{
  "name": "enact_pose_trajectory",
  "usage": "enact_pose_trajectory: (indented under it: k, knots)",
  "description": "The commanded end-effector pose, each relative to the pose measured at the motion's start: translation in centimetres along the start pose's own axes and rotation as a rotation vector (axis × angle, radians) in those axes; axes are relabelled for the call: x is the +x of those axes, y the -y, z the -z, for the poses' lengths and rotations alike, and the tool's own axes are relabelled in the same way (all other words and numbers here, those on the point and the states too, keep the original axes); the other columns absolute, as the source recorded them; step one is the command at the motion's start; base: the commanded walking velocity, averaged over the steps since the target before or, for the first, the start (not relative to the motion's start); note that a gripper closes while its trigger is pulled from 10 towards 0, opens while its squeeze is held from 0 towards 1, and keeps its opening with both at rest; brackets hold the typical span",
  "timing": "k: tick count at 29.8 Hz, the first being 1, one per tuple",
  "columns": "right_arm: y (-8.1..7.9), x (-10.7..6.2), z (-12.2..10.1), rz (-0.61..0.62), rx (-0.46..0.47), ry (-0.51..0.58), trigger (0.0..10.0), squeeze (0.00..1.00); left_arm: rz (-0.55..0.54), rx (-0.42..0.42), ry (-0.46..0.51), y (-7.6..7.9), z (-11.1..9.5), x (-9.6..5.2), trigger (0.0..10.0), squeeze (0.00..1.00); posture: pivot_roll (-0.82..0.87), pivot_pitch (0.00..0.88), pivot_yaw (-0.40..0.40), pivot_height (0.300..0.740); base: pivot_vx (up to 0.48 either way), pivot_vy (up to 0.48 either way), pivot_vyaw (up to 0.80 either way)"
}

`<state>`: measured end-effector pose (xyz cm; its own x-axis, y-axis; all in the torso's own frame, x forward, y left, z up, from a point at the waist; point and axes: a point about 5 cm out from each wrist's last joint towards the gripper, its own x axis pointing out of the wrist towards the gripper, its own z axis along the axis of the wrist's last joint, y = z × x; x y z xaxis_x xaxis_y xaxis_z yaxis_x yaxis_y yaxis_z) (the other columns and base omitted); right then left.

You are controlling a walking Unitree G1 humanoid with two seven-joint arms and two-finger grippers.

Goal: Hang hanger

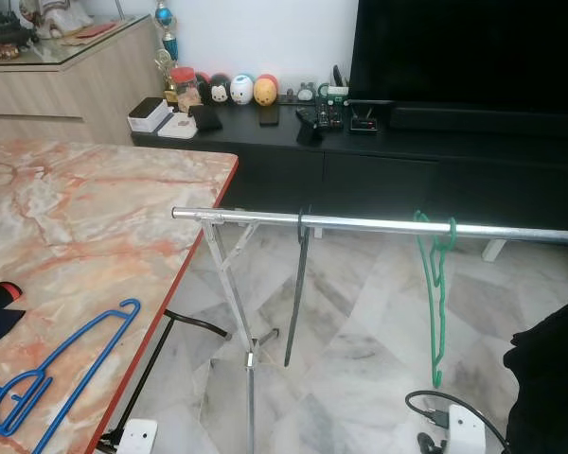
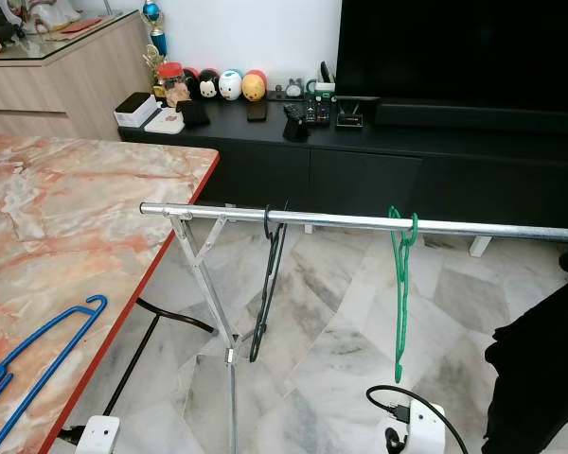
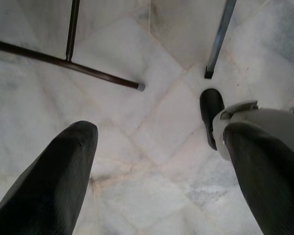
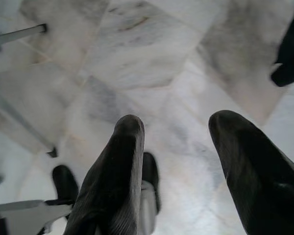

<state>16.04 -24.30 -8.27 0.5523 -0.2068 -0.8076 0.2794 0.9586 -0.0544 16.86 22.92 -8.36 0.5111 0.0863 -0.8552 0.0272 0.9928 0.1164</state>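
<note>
Left wrist view: the left gripper (image 3: 157, 161) hung over the pale marble floor (image 3: 152, 122), its two long black fingers (image 3: 54, 181) spread wide with nothing between them.
Right wrist view: the right gripper (image 4: 179, 166) likewise pointed down at the floor, fingers well apart and empty-handed.
Below the grippers: a thin dark metal tube (image 3: 63, 63) lay across the tiles in the left wrist view, and the robot's black-toed foot (image 3: 210, 110) stood near it.
Blue hanger: a blue plastic clothes hanger (image 1: 62, 378) lay flat on the orange-veined marble tabletop (image 1: 85, 208), near the table's red edge, well apart from the rail.
Rail: a silver metal clothes rail (image 1: 379, 225) ran level beside the table, carried on a crossed silver stand (image 1: 237, 303).
Already hanging: a slim black hanger (image 2: 268, 284) hung from the rail near the stand; a green plastic hanger (image 2: 400, 284) hung further along toward the robot's right.
Behind: a low black TV cabinet (image 1: 407, 165) stood against the wall with small round figurines (image 1: 241, 90) and a large black screen (image 1: 469, 52) on top.
Floor: a black cable (image 2: 412, 402) curled across the tiles.
</note>
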Motion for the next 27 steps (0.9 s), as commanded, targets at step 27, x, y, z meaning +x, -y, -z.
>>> enact_pose_trajectory:
  k: [27]
  knots:
    - [-0.4,-0.2,1.1,-0.014,-0.006,-0.028,10.0,0.00,0.008,-0.012,0.002,0.7,-0.8,0.2,10.0,0.00,0.03,0.000,0.048,0.740,0.000,0.000,0.00]
